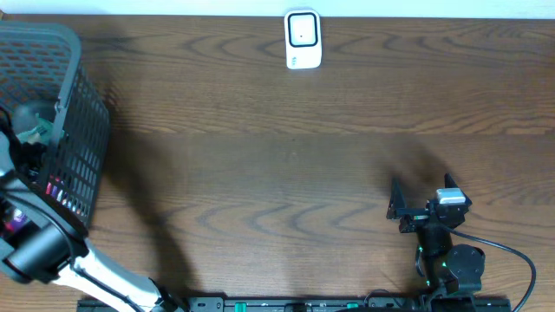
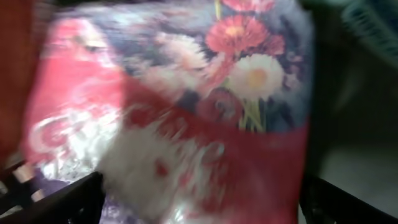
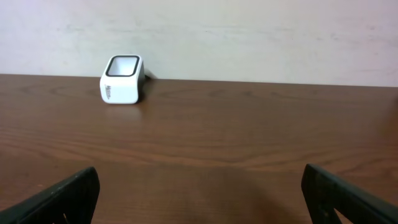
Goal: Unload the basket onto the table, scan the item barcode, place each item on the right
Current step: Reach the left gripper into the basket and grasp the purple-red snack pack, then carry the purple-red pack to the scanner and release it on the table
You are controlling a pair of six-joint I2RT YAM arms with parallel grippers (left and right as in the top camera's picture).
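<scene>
Wooden counter [image 1: 260, 156], one scanner [image 1: 303, 39], one basket [image 1: 87, 147]: my left arm [image 1: 35, 247] reaches in, left gripper [image 2: 199, 205] spread over one packet [image 2: 186, 112]; right gripper [image 3: 199, 193] likewise spread.

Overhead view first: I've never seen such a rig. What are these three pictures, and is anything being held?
Two robot arms work at a wooden table. The overhead camera looks straight down: a dark mesh basket stands at the left edge and a small white barcode scanner at the far edge. Each wrist camera looks out between its own fingers. The left gripper, jaws open, reaches into the basket over a blurred red flowered packet, with no grip on it that shows. The right gripper, open and empty, faces the scanner.
</scene>
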